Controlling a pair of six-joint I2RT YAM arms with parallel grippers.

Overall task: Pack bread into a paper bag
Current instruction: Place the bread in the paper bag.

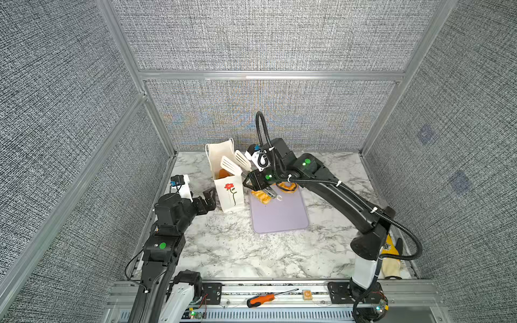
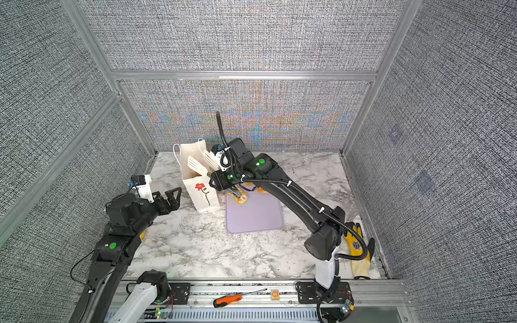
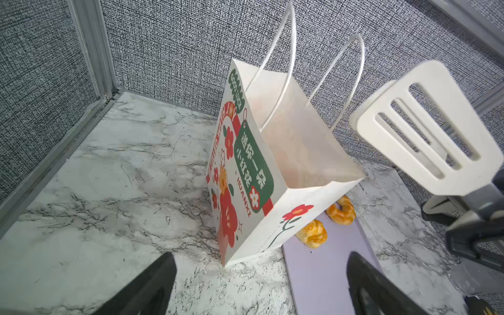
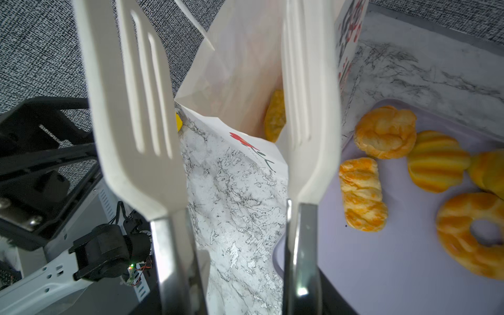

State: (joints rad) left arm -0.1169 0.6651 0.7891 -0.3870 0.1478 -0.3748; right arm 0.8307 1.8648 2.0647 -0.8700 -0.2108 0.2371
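Scanning, we see marble table (image 1: 237, 251), grey walls (image 1: 265, 36); only both top views show screwdriver (image 1: 260, 299). L gripper (image 1: 209, 199) apart; R gripper (image 1: 248, 179) clamps tongs (image 1: 230, 165).

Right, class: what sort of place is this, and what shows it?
Probably a robotics lab test cell: a left arm and right arm mounted on an aluminium rail, grey fabric panels walling the marble-look tabletop, and a screwdriver on the rail.

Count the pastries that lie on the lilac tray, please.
5 on the lilac tray: a knotted roll, a striped roll beside it, a twisted roll, a ring doughnut, and a partly seen bun at the picture's edge. More may be hidden beyond.
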